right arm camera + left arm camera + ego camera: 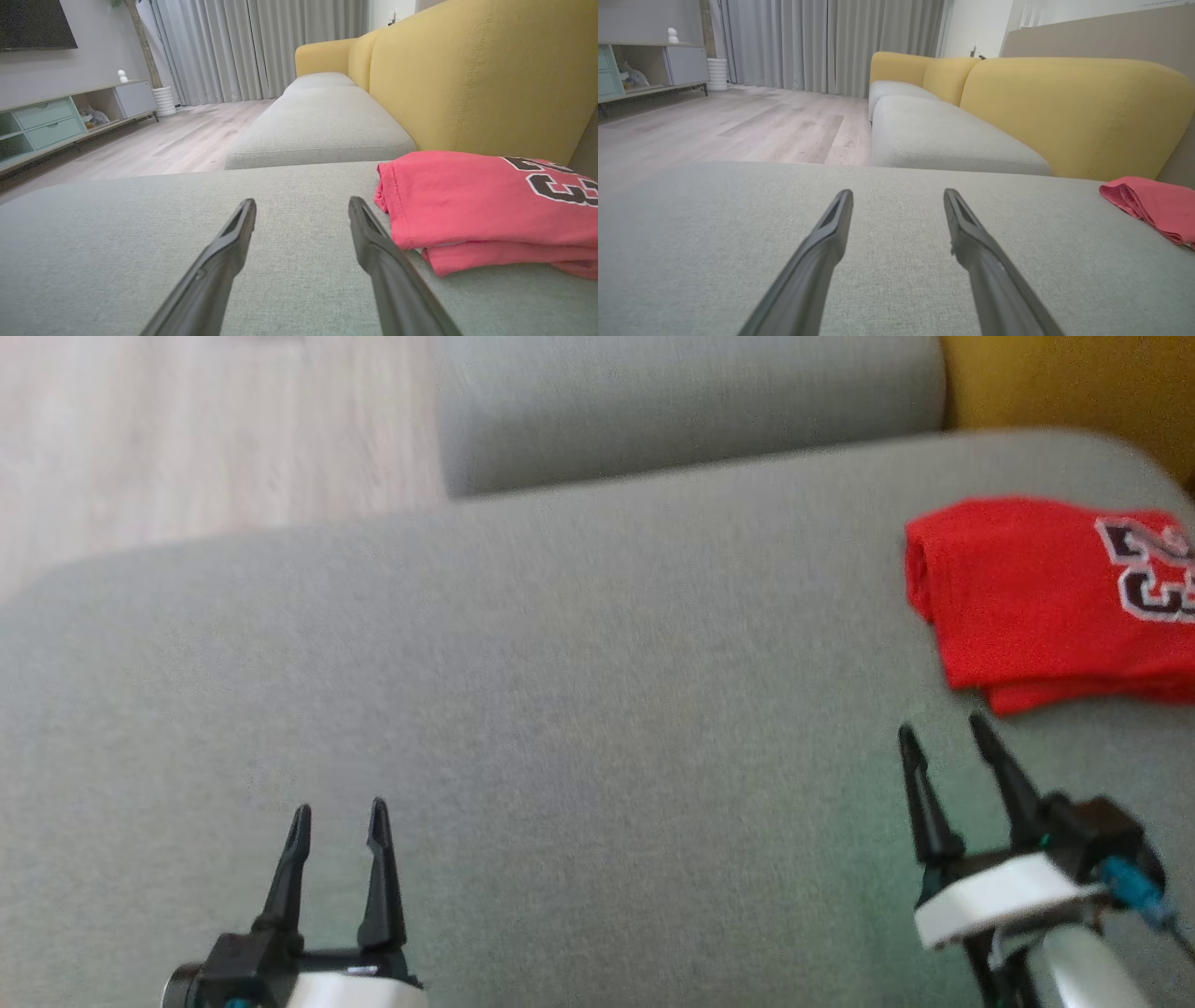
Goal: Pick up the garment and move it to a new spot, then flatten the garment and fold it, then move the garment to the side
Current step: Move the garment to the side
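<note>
Garment (1022, 607), a red jersey with dark, white-edged lettering, lies folded into a flat stack at the far right of a wide grey seat cushion (560, 709), close to the yellow backrest (1064, 378). Its right end runs off the edge of the head view, so its full length cannot be told, but what shows suggests the long axis runs left to right across the cushion, tilted slightly. A rounded fold faces left toward the middle of the cushion, and layered edges face the robot. The right gripper (941, 728) is released and holds nothing; its two dark fingers stand apart and point toward the stack's near left corner, near the cloth but apart from it. From the right wrist, the garment sits ahead and to the right of that finger line. The left gripper (339, 808) is also spread and empty, well apart from the garment, with bare cushion ahead of it. The right arm is clearly the nearer one. The fold and the move aside look done, so drawing back seems the likely next move. Open grey fabric lies between the two grippers, while the cushion's left edge curves down to the pale wood floor (187, 439) and a second grey seat (691, 401) lies beyond its far edge.
</note>
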Robot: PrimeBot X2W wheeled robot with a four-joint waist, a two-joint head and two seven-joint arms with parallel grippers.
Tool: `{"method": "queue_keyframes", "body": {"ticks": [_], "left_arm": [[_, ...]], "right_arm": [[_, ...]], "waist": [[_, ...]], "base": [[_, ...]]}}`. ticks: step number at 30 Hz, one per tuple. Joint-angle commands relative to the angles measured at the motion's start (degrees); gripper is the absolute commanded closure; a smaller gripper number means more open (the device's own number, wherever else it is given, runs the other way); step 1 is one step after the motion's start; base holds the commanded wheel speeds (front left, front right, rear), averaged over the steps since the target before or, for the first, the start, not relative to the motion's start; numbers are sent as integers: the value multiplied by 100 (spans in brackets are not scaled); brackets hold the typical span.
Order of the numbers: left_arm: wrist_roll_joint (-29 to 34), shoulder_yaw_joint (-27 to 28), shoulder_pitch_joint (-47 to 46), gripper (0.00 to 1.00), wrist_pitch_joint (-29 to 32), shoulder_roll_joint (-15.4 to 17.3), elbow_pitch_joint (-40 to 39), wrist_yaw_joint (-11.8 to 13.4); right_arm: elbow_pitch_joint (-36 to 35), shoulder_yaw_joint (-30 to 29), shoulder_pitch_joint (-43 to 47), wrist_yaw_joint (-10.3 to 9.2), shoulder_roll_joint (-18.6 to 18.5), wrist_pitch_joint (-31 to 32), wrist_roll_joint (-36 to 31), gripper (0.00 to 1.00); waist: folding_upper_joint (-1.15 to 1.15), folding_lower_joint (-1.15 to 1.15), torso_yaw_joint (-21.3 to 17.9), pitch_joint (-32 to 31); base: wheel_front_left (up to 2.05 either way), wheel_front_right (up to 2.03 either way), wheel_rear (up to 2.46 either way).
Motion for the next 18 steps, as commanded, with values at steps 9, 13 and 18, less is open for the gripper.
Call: {"method": "queue_keyframes", "body": {"ticks": [9,13,18], "left_arm": [[150,513,42,0,-31,-9,26,-217],[159,579,80,0,-31,-9,100,-248],[199,568,69,0,-31,-9,159,-268]], "right_arm": [[-107,8,276,39,379,-77,-331,0],[-70,37,302,39,428,-77,-421,0],[-36,30,312,39,461,-77,-467,0]], "waist": [[0,3,277,-721],[0,3,308,-762],[0,3,351,-785]], "base": [[0,0,0],[0,0,0],[0,0,0]]}}
